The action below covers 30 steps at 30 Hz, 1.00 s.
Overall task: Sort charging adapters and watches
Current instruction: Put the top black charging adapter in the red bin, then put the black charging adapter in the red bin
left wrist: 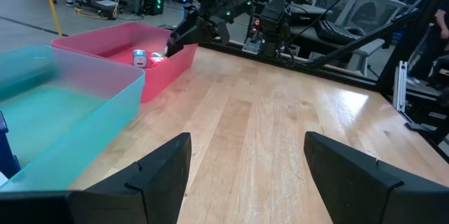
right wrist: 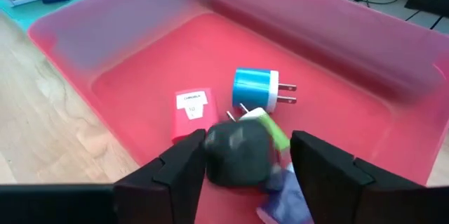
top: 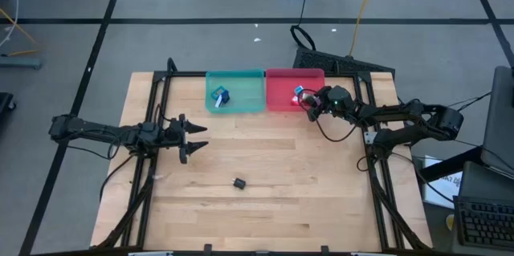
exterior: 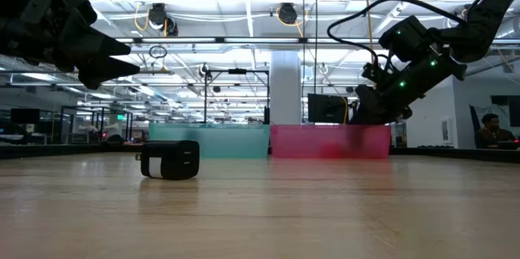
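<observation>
Wooden planks make the surface (top: 265, 168), and in the high view two bins are set side by side at its far edge, so that each kind of thing gets its own place: a teal bin (top: 235, 105) holding the watches (top: 219, 95) and a red bin (top: 281, 103). The right tool (top: 307, 100) is held over the red bin. One black adapter (top: 238, 182) lies alone on the wood, not yet sorted. The left tool (top: 197, 138) hangs well apart from the bins, its fingers spread, apparently waiting.

In the low view the black adapter (exterior: 170, 160) stands near the camera, both bins far behind it.

In the left wrist view the open fingers (left wrist: 154, 175) frame bare wood.

In the right wrist view a dark adapter (right wrist: 236, 154) sits between the partly parted fingers (right wrist: 184, 164), just above a blue adapter (right wrist: 256, 87), a pink one (right wrist: 191, 109) and a green one (right wrist: 275, 134); it seems to be in release.
</observation>
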Available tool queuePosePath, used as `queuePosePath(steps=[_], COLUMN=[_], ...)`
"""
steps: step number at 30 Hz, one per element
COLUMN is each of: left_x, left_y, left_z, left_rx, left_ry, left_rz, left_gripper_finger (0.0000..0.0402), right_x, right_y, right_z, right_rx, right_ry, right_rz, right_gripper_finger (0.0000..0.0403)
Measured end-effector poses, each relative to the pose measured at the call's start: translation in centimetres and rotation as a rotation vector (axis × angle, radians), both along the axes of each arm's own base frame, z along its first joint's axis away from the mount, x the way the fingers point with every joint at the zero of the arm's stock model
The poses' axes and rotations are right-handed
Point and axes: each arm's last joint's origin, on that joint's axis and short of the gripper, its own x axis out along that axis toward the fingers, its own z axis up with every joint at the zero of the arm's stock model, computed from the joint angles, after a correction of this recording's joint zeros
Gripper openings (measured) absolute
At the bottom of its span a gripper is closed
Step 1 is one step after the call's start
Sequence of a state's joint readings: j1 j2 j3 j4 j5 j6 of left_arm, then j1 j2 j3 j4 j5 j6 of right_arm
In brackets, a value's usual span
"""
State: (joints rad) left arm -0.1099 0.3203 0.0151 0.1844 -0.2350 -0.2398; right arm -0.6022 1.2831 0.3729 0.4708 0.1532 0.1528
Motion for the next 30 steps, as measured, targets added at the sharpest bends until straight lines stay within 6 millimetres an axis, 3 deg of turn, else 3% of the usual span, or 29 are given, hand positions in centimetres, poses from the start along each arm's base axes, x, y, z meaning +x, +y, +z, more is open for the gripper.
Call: queuePosePath(steps=[8,17,30], left_x=[0.0,0.0,0.0], left_y=[0.0,0.0,0.0], left_z=[0.0,0.0,0.0], left_rx=[0.0,0.0,0.0], left_ry=[0.0,0.0,0.0], left_rz=[0.0,0.0,0.0], left_gripper_finger=[0.0278,0.0278,0.0278], right_x=[0.3,1.4,4.1], right_y=[-0.1,0.6,5.9], right_z=[0.6,2.2,3.4], right_rx=[-0.023,0.053,0.1], right_ry=[-0.067,-0.324,-0.447], right_rz=[0.036,0.332,0.703], right_gripper_finger=[0.0227,0.0218,0.0213])
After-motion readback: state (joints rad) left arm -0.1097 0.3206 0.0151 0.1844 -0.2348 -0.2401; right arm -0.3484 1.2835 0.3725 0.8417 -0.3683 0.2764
